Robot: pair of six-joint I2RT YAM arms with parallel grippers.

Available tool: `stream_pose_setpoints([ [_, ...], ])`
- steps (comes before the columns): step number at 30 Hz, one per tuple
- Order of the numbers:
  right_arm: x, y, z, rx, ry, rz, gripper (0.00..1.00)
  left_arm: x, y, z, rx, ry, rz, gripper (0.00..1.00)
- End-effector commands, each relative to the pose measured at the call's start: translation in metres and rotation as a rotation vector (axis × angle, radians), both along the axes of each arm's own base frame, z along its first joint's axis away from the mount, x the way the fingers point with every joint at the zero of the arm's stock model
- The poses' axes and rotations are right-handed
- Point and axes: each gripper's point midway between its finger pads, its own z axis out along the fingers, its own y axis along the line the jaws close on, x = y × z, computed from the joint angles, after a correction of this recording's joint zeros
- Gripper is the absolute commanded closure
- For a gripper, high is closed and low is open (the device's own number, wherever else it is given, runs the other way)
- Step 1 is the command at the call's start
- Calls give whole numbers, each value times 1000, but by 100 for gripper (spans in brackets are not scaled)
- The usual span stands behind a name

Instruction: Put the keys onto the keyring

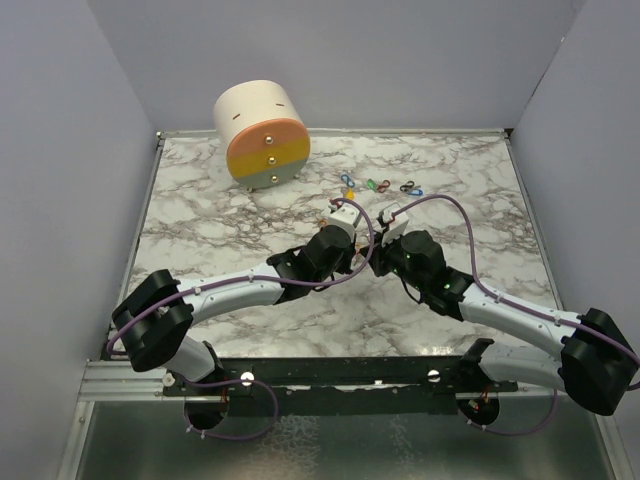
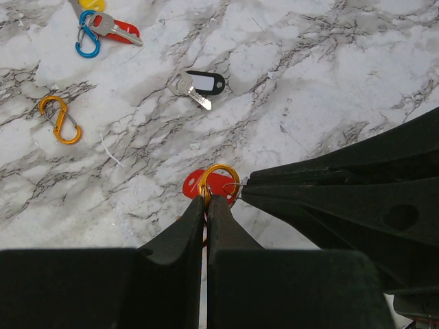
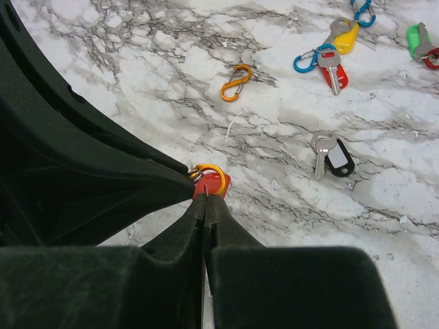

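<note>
I have both claws brought tip to tip over the middle of the table [image 2: 322, 89]. My left claw [image 2: 206, 200] is clenched on the orange keyring [image 2: 219, 166], gripping its lower left edge, and the red-headed key [image 2: 214, 186] sits right against that ring. My right claw [image 3: 205, 199] is clenched too, its tips meeting at the bottom of the red head. I take it to be grasping the key, though the fingers hide the contact itself.

The step in hand, as I judge it, is threading this key onto the ring. To do it well I'd keep the left wrist dead steady and let only the right make small turns, feeding the key's hole along the wire rather than pulling the two apart — a tug could spring the ring out of the grip. I'd steer by the wrist views, since from above the arms cover the joint.

The other keys lie on the table: a black-tagged key [image 2: 199, 86] near, a yellow key [image 3: 345, 38] and a green key [image 3: 413, 40] further off — plus a loose orange clip [image 2: 58, 120]
</note>
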Motion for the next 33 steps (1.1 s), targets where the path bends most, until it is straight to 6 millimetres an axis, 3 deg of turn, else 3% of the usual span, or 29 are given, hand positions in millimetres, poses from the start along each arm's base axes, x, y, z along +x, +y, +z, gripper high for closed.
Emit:
stream_pose_setpoints([
  [1,8,1,15,13,-49,-25,99,0,-6,23,-37,-35,-9,100],
  [12,9,-2,11,3,-44,-46,99,-3,-6,29,-58,-34,-23,100],
  [33,11,-21,19,6,-86,-127,99,-7,-9,27,-66,-27,-48,100],
])
